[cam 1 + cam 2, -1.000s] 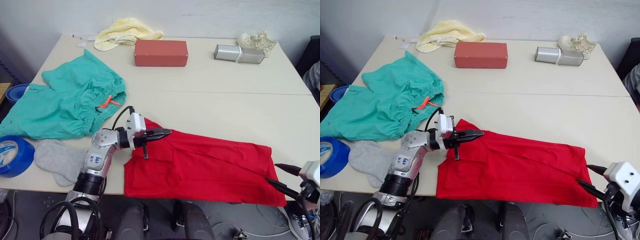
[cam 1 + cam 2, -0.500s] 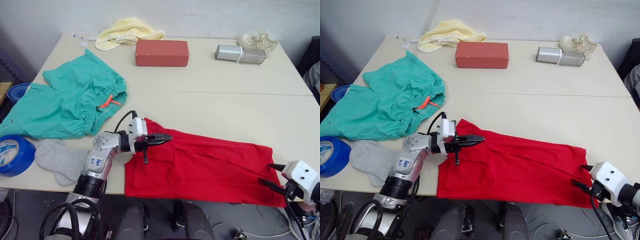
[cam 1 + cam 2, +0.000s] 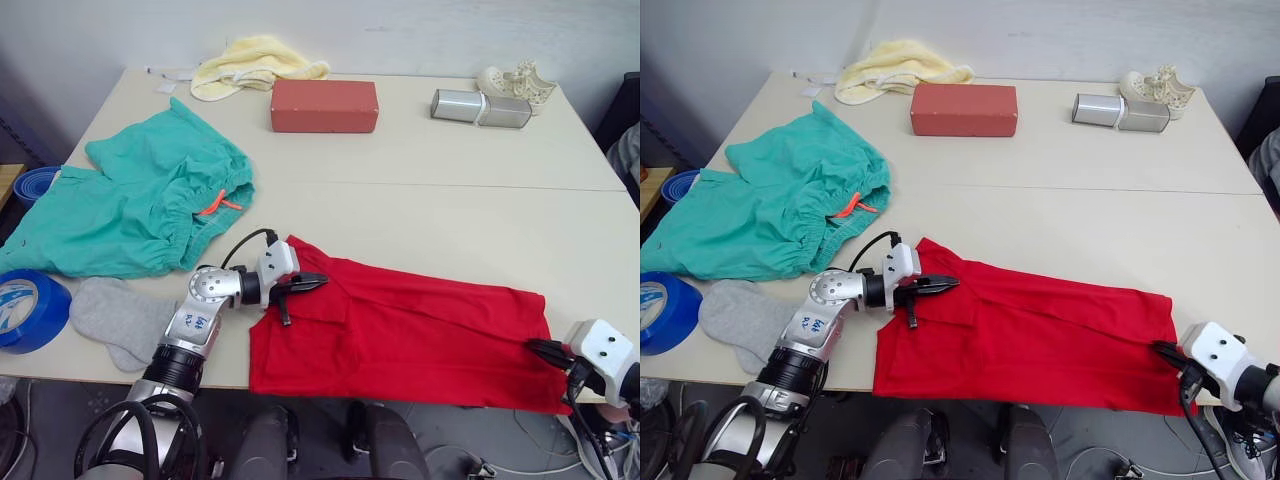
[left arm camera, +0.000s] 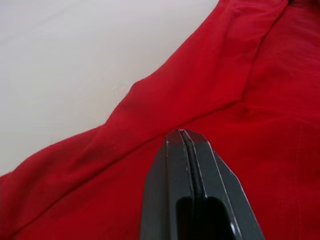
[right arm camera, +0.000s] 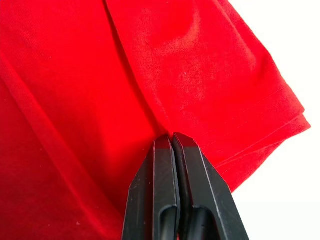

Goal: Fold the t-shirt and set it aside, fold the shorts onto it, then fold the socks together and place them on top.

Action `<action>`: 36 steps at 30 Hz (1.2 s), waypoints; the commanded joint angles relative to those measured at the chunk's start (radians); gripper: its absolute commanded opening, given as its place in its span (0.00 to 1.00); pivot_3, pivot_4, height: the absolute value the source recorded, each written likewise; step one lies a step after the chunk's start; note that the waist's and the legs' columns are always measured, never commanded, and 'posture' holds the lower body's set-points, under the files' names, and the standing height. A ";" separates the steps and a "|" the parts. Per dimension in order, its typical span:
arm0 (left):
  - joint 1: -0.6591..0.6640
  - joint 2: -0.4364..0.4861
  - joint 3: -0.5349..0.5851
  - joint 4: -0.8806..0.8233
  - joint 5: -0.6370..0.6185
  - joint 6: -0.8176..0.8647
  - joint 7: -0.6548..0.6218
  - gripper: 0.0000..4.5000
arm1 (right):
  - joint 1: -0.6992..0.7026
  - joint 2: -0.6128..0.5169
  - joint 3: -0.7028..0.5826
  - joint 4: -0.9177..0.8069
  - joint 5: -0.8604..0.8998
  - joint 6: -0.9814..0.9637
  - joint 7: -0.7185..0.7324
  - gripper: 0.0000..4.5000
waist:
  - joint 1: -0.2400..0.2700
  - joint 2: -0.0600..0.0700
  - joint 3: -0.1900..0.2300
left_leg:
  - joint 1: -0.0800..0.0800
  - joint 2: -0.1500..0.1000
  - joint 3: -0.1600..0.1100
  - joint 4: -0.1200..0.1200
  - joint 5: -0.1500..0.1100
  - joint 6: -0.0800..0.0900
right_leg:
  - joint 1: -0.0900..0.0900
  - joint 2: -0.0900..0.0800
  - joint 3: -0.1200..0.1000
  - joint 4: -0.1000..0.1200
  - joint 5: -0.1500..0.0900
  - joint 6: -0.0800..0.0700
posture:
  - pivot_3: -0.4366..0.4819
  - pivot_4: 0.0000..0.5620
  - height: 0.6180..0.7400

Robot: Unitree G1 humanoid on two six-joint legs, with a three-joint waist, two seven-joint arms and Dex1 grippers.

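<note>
**Kid:** Where is the red t-shirt point(image 3: 400, 330)?

**Friend:** It lies flat along the near edge of the tabletop point(image 3: 420, 190). It is folded into a long strip. One end is near the middle of that edge and the other end is close to the near right corner.

**Kid:** What is the left gripper point(image 3: 300, 287) doing?

**Friend:** It is over the left end of the t-shirt. Its two black fingers are pressed together, tip to tip. I can't tell if any cloth is caught between them.

**Kid:** And the right gripper point(image 3: 1167, 350)?

**Friend:** It is at the right end of the t-shirt, by the near edge. Its fingers are pressed together too, with the tips down on the red cloth.

**Kid:** Where are the shorts point(image 3: 140, 205)?

**Friend:** The green shorts are spread out by the left edge.

**Kid:** And the socks point(image 3: 115, 315)?

**Friend:** The grey socks are at the near left corner, just beside the shorts. A blue tape roll point(image 3: 28, 308) sits on that corner.
</note>
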 commanded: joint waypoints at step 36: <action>-0.063 0.002 0.037 0.008 -0.064 0.002 -0.082 0.00 | 0.048 -0.029 -0.211 0.029 0.375 0.042 0.228 0.50 | -0.003 0.000 0.000 | 0.000 0.000 0.000 0.000 0.000 0.000 | 0.001 0.000 0.000 0.000 0.000 0.000 | 0.48 0.27 1.00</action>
